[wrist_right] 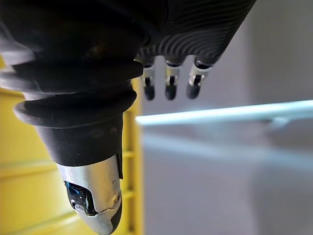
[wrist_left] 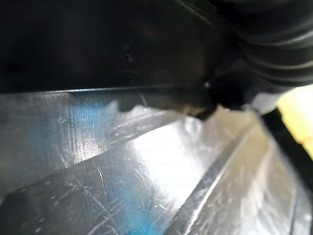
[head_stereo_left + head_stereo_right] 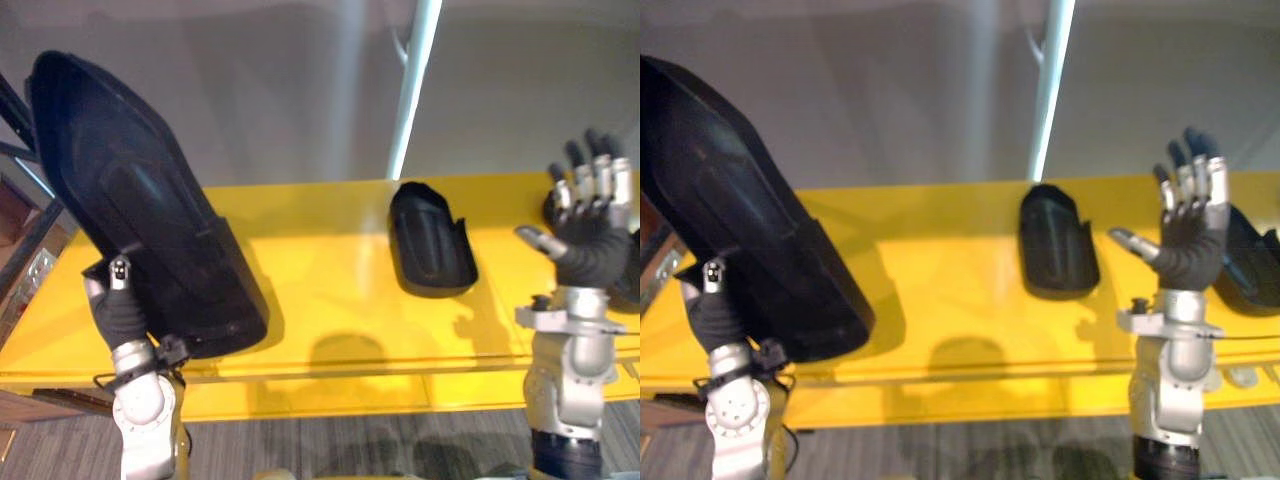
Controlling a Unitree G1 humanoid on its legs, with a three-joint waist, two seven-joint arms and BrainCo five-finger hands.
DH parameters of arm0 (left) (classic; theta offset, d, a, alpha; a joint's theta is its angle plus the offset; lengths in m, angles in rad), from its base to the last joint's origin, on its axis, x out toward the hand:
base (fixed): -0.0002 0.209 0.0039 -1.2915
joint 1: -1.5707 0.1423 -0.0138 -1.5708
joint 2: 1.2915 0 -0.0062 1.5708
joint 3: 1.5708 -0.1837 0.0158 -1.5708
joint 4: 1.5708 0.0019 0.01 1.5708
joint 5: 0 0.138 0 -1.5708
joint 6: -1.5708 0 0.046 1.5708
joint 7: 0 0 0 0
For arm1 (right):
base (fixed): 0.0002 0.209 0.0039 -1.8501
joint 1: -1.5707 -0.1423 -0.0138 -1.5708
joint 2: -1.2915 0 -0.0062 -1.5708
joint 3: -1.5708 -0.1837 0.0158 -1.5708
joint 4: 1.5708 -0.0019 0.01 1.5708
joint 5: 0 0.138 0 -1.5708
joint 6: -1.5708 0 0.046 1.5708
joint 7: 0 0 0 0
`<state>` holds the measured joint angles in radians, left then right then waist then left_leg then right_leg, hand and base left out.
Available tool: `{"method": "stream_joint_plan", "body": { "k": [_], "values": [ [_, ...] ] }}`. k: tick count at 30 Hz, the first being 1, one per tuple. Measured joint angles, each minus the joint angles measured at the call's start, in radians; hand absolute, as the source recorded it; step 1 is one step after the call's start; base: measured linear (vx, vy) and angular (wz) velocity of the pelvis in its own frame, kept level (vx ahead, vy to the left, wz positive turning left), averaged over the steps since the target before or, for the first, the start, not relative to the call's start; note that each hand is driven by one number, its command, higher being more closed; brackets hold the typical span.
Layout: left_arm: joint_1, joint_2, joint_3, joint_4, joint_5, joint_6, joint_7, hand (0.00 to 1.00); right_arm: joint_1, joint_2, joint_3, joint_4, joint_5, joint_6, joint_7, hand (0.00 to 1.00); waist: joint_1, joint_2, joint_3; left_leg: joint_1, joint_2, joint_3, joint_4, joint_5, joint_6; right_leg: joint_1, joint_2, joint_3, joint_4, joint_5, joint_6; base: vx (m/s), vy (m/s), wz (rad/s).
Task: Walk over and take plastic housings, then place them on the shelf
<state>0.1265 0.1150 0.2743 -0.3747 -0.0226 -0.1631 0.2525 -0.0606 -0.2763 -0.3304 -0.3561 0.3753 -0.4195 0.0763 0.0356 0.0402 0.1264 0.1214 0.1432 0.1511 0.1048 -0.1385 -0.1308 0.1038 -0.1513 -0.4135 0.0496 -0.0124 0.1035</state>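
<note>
A large black plastic housing (image 3: 140,200) is held up at a tilt over the left end of the yellow shelf (image 3: 320,300). Its lower end is well above the shelf top. My left hand (image 3: 118,305) grips that lower end, with the thumb pressed on its front face; its dark surface (image 2: 98,44) also shows close up in the left wrist view. A smaller black housing (image 3: 430,240) lies flat on the middle of the shelf. My right hand (image 3: 1188,225) is raised above the shelf's right part, open and empty, its fingers (image 1: 168,83) straight.
Another black housing (image 3: 1252,262) lies on the shelf at the far right, just behind my right hand. A white pole (image 3: 412,90) rises behind the shelf's middle. A dark frame (image 3: 18,150) stands at the far left, against a grey wall.
</note>
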Motion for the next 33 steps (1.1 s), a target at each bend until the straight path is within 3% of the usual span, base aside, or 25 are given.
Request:
{"method": "stream_joint_plan", "body": {
  "k": [7,9,12,15,21,26,33],
  "values": [
    [-0.103,0.12,0.021,0.028,-0.003,0.141,-0.151,1.0,0.09,0.022,-0.101,-0.067,-0.007,-0.015,-0.053,0.0,-0.051,0.001,-0.003,0.026,-0.002,0.077,-0.062,0.007,0.011,-0.005,0.029,0.061,-0.096,0.067,-0.004,-0.05,0.024,-0.26],
    [-0.139,0.148,0.012,0.077,-0.01,0.169,-0.187,1.0,0.11,0.023,-0.124,-0.067,-0.005,-0.008,-0.052,0.0,-0.061,0.005,-0.004,0.034,0.003,0.107,-0.064,0.007,0.011,-0.014,0.036,0.086,-0.102,0.075,-0.007,-0.03,-0.005,-0.4],
    [-0.233,0.223,-0.015,0.255,-0.02,0.25,-0.234,1.0,0.139,0.024,-0.15,-0.067,0.025,0.012,-0.016,0.0,-0.108,0.025,-0.015,0.036,0.004,0.151,-0.069,0.007,0.011,-0.036,0.044,0.128,-0.115,0.095,-0.011,-0.03,0.001,-0.35],
    [-0.318,0.265,-0.029,0.437,-0.02,0.314,-0.254,1.0,0.172,0.025,-0.165,-0.067,0.061,0.038,0.034,0.0,-0.139,0.035,-0.018,0.04,0.004,0.183,-0.073,0.007,0.011,-0.044,0.05,0.159,-0.124,0.106,-0.015,-0.04,0.001,-0.36],
    [-0.487,0.382,-0.093,0.794,-0.059,0.393,-0.257,1.0,0.221,0.023,-0.166,-0.065,0.083,0.098,0.125,0.0,-0.189,0.043,-0.014,0.053,0.007,0.235,-0.084,0.007,0.011,-0.069,0.062,0.212,-0.128,0.121,-0.018,-0.04,-0.008,-0.27],
    [-0.667,0.496,-0.099,1.075,-0.059,0.478,-0.254,1.0,0.235,-0.044,-0.165,-0.056,0.107,0.123,0.191,0.0,-0.22,0.063,-0.004,0.052,0.004,0.264,-0.087,0.009,0.008,-0.09,0.064,0.242,-0.129,0.129,-0.02,-0.04,-0.005,-0.14],
    [-0.746,0.517,-0.104,1.213,-0.054,0.593,-0.249,1.0,0.192,-0.116,-0.15,-0.025,0.13,0.142,0.206,0.0,-0.242,0.07,0.0,0.049,-0.001,0.269,-0.087,0.019,0.006,-0.094,0.06,0.249,-0.13,0.133,-0.02,-0.02,-0.007,-0.04]
  ]
}}
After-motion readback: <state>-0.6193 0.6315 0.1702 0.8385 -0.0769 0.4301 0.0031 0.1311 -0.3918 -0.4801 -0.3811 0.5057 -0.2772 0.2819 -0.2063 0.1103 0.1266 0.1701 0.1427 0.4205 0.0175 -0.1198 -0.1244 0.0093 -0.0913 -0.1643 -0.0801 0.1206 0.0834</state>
